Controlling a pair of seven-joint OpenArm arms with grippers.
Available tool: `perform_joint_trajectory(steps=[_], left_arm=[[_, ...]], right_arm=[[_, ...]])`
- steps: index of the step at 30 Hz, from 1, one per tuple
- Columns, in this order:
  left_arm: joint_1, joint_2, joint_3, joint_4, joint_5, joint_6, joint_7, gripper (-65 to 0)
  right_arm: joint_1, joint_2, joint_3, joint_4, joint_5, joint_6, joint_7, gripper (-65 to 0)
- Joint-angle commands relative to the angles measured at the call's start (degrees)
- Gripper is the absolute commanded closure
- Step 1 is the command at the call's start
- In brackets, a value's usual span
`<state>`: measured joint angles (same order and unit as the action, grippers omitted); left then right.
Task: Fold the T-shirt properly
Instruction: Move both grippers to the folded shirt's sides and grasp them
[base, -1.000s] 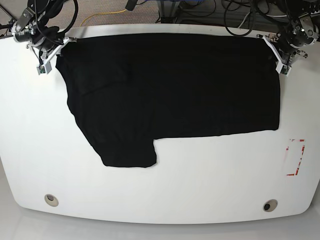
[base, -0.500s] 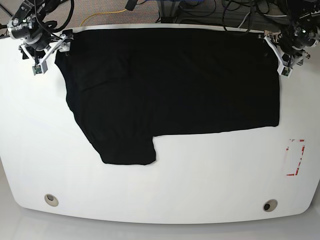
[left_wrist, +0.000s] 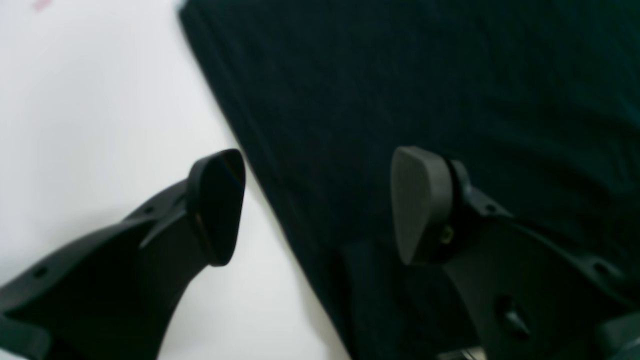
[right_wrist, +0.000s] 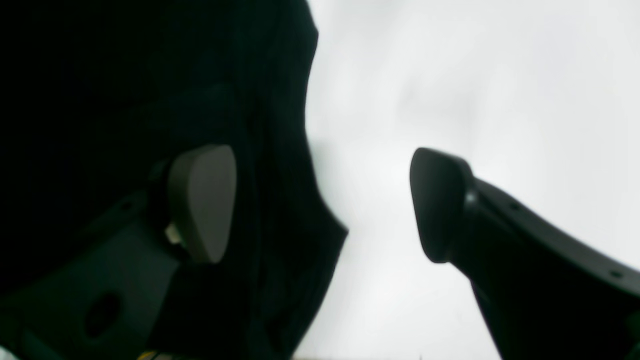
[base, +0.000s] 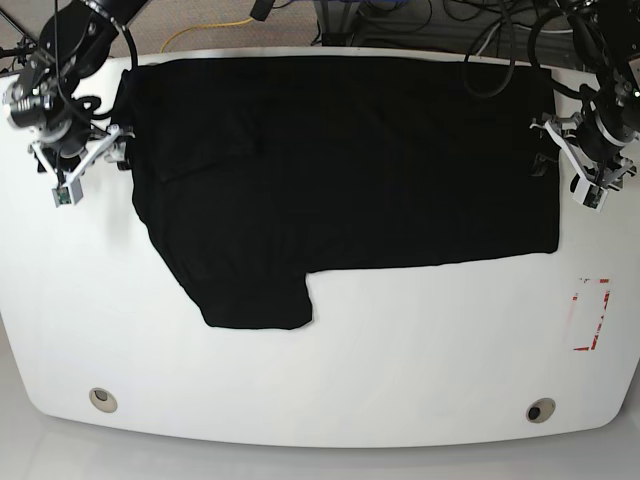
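step: one fold laid flat on the tabletop (base: 330, 380)
left gripper (left_wrist: 315, 205): released, empty, at the shirt (base: 340, 170) edge
right gripper (right_wrist: 320, 200): released, empty
next: regrasp an edge for another fold

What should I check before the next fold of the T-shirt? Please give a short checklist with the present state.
1. Left gripper open, holding nothing: ok.
2. Right gripper open, holding nothing: ok.
3. T-shirt lying spread on the table: ok.
4. Each gripper over a side edge of the T-shirt: ok.
5. Cloth free of wrinkles: cannot tell, the fabric is too dark.
6. Fold finished: not ok, one sleeve sticks out at the front.
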<state>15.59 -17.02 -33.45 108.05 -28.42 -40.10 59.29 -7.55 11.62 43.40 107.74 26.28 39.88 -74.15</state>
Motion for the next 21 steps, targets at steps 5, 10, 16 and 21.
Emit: perform_joint_trajectory(steps=[5,10,16,21], left_arm=[[-8.5,1.8,-0.3,-1.1,6.2,1.4,-1.0,-42.6],[-16.0,4.1,-0.3,-7.3,13.8,3.0,-1.1,-42.6],[-21.9,5.6,-0.3,-14.1,20.2,3.0,-4.6,-42.6],[-23.6,6.6,0.6,-18.4,22.1,3.1,-11.2,-42.6]], right_arm=[[10.8,3.1,-6.0,-9.5,1.1,0.1,2.1,-51.0],[18.1,4.4,-9.5,-18.7,1.1,0.1,6.1,-51.0],[25.7,7.3,-16.8,-32.3,1.0,0.1,14.2,-50.9],[30.5,9.6,-22.3,-43.7,1.0,0.1,20.8,-50.9]])
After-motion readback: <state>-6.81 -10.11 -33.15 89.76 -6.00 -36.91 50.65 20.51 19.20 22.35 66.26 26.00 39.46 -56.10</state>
